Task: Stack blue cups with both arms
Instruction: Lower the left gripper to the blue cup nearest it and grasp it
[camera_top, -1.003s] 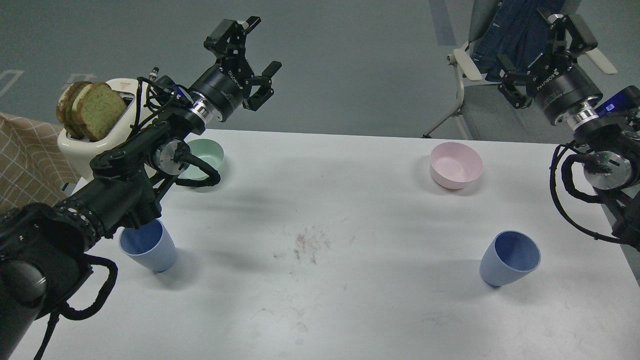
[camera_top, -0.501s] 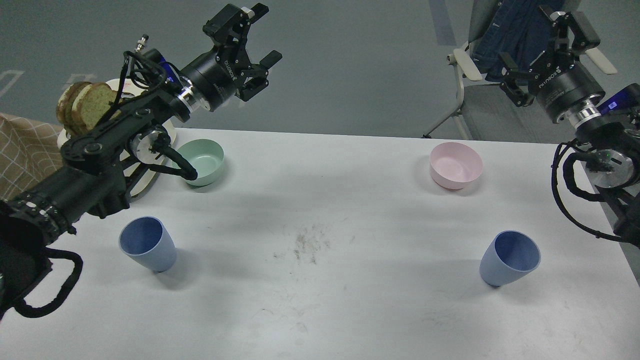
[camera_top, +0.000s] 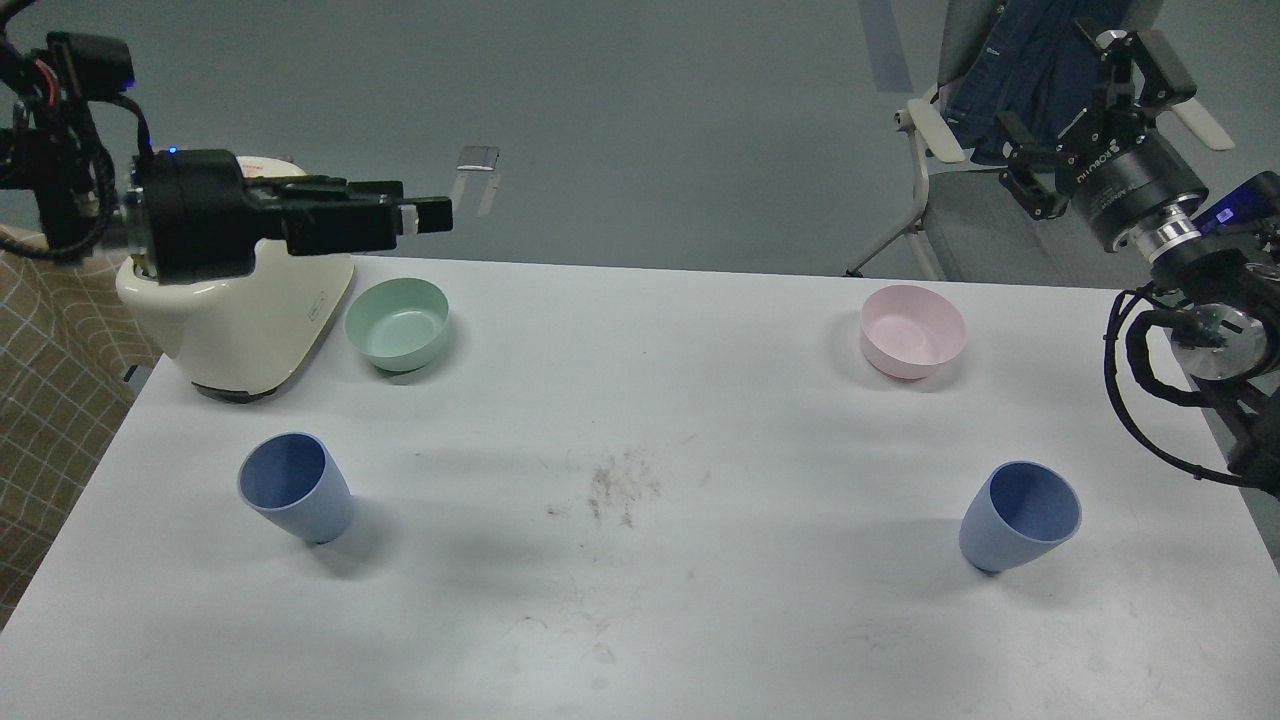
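Two blue cups stand upright and apart on the white table (camera_top: 640, 620): the left blue cup (camera_top: 295, 492) at the front left, the right blue cup (camera_top: 1020, 516) at the front right. Both are empty. My left gripper (camera_top: 425, 215) is seen side-on above the toaster, fingers pointing right, far behind and above the left cup; its two fingers overlap so I cannot tell them apart. My right gripper (camera_top: 1088, 112) is open and empty, raised beyond the table's back right corner, well behind the right cup.
A cream toaster (camera_top: 250, 320) stands at the back left, a mint-green bowl (camera_top: 398, 322) next to it, and a pink bowl (camera_top: 912, 330) at the back right. A smudge (camera_top: 615, 490) marks the table's middle. A chair with blue clothing (camera_top: 1010, 70) stands behind the table.
My left arm has swung left and back off the table, uncovering the left cup and toaster; its gripper now points right, side-on. The right gripper has barely shifted. The cups have not moved.
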